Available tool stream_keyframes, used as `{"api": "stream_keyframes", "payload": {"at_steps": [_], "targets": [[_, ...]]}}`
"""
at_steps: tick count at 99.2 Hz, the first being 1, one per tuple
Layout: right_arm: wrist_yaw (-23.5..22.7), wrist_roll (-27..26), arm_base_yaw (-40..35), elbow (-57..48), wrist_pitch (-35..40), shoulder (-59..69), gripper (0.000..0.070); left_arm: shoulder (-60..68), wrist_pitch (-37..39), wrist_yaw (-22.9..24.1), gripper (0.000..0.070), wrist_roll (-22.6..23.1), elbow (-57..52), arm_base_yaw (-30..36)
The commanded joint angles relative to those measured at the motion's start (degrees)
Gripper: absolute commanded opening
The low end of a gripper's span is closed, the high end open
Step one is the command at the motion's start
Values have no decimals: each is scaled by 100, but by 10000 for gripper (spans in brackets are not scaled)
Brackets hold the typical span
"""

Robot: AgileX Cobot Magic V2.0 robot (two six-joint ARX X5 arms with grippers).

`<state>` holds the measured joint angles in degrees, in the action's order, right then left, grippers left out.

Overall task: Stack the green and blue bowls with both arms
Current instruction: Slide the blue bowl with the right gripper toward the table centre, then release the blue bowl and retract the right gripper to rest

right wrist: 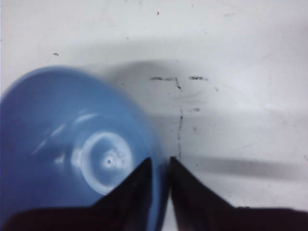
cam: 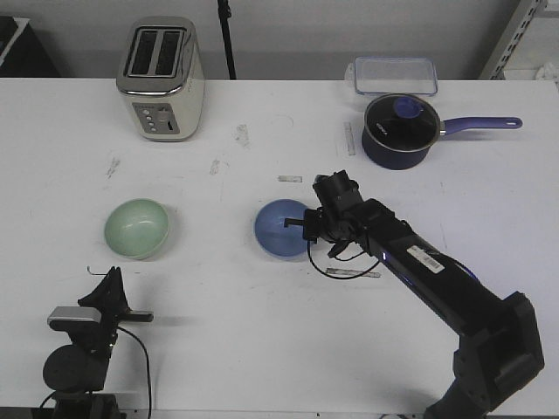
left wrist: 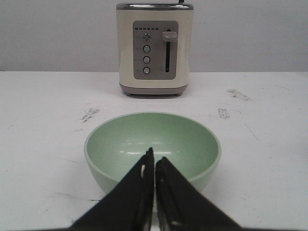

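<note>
The pale green bowl (cam: 137, 228) sits on the white table at the left; it also shows in the left wrist view (left wrist: 152, 147), just ahead of my fingers. My left gripper (left wrist: 154, 161) is shut and empty, near the table's front edge, short of the bowl. The blue bowl (cam: 281, 230) is near the table's middle. My right gripper (right wrist: 160, 166) is slightly open around the blue bowl's (right wrist: 72, 149) right rim, one finger inside and one outside. The bowl sits flat on the table.
A cream toaster (cam: 162, 78) stands at the back left. A dark navy saucepan (cam: 400, 131) with glass lid and purple handle stands at the back right, a clear lidded box (cam: 395, 76) behind it. Small strips of tape lie on the table (cam: 349, 273).
</note>
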<state>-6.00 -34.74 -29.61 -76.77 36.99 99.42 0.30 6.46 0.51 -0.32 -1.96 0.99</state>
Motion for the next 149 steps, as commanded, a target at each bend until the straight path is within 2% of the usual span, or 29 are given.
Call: {"api": "stream_keyframes", "payload": {"at_steps": [1,7,11,14,22,26,39,52,63,72,76,79,84,93,100,121,149], "targets": [[4,50,-44,-98,-42,74,183,-11,83,13,1,74,127,-2],[17,52,-46,-98,-55,72,186,-11,83,15,1,74,127,-2],[42,63,-46,-98,-66,57,219,-11,83,15,1,74,127,-2],[63,74,-46,-98,-66,28,274,-11,83,15,1,74,127,-2],[127,85,-66,-98,-79,-72,475,-11,83,15,1,74,127,-2],[181,153,-81,-98,-81,-144,528,-11,83,15,1,74,127,-2],[372,398,-81,-98,-81,-463,532,-11,85,13,1,74,127,-2],[918,850,-70,-63,-120,-804,532,-11,83,15,1,74,127,-2],[1375,1609,-15,258,-573,-1154,531,-11,83,15,1,74,127,-2],[1412,2428,116,765,-1279,-1539,530,-11,85,15,1,74,127,-2],[1392,2782,208,1016,-1624,-1729,521,-11,85,15,1,74,127,-2],[1373,3040,295,1207,-1902,-1862,488,-11,85,15,1,74,127,-2],[1329,3434,468,1528,-2330,-2114,374,-11,85,15,1,74,127,-2],[1327,3928,831,2127,-3086,-2583,123,-11,85,15,1,74,127,-2],[1292,4074,1137,2566,-3602,-2955,23,-11,85,13,1,74,127,-2],[426,4079,2127,3646,-4323,-3989,15,-11,85,15,1,74,127,-2],[413,4013,2830,4953,-4439,-5545,15,-11,85,13,1,74,127,-2]]}}
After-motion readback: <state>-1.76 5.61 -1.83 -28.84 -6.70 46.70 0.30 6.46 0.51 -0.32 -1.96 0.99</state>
